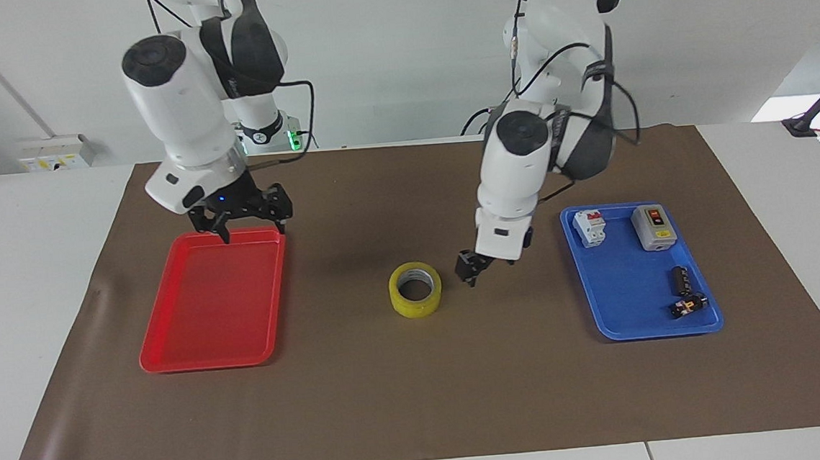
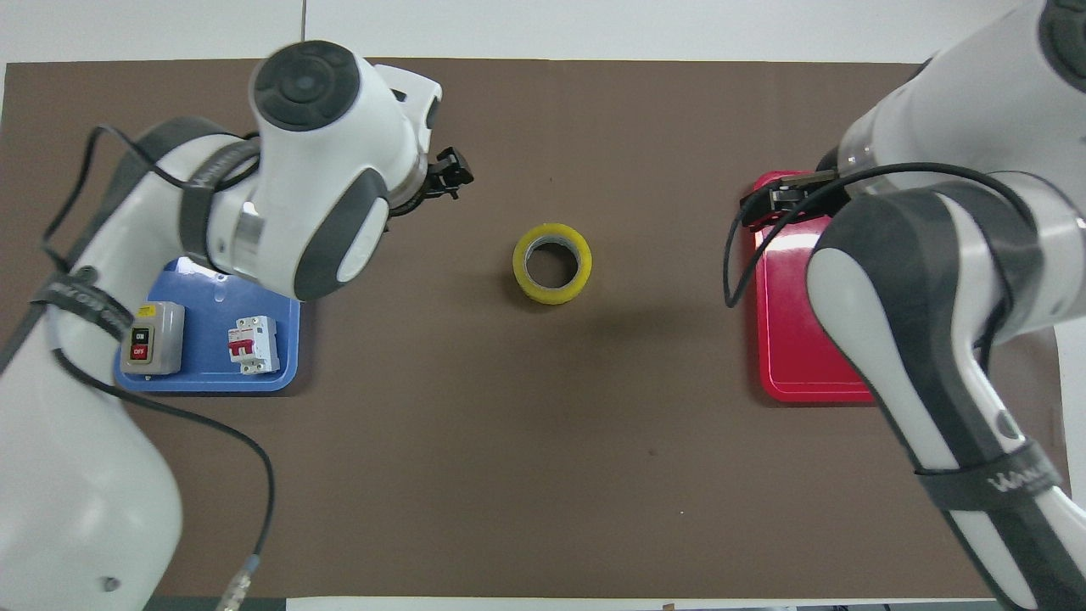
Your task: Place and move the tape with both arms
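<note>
In the overhead view the left arm (image 2: 314, 170) hides most of the blue tray (image 2: 284, 356), and the right arm (image 2: 933, 280) covers much of the red tray (image 2: 785, 356). Both arms run off the picture's edges.

Translucent yellow roll of tape (image 1: 415, 289) with a white-grey inner core ring, on a flat brown paper mat (image 1: 422, 402). Glossy red plastic tray (image 1: 216, 301); blue plastic tray (image 1: 627, 294) holding a white circuit breaker with a red switch (image 1: 589, 227) and a grey switch box with red and black buttons (image 1: 653, 227). White jointed arms with black caps; black left gripper (image 1: 468, 267), black right gripper (image 1: 244, 211).
</note>
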Robot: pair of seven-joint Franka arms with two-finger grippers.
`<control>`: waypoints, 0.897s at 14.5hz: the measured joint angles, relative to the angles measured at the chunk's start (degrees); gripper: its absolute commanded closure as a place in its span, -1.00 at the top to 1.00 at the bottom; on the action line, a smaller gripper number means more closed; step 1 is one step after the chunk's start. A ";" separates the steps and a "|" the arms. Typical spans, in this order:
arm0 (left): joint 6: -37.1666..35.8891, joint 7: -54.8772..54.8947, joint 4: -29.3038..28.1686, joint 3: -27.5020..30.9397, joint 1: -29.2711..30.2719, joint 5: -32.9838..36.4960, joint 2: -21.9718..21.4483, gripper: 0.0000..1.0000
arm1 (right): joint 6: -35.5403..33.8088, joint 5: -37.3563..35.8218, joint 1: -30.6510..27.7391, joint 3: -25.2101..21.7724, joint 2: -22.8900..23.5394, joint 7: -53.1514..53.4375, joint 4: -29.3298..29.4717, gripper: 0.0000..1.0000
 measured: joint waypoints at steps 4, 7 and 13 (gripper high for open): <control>-12.67 19.32 -0.17 0.21 9.91 0.00 -8.56 1.00 | 8.73 -0.03 8.45 0.09 5.64 10.44 -1.80 1.00; -21.33 28.76 -0.29 0.25 13.21 0.00 -12.95 1.00 | 13.95 -0.24 13.52 0.10 11.21 17.96 -0.16 1.00; -24.39 35.83 -6.78 -0.60 19.71 -2.37 -20.86 1.00 | 25.40 -2.05 15.44 -0.19 19.66 19.52 -0.36 1.00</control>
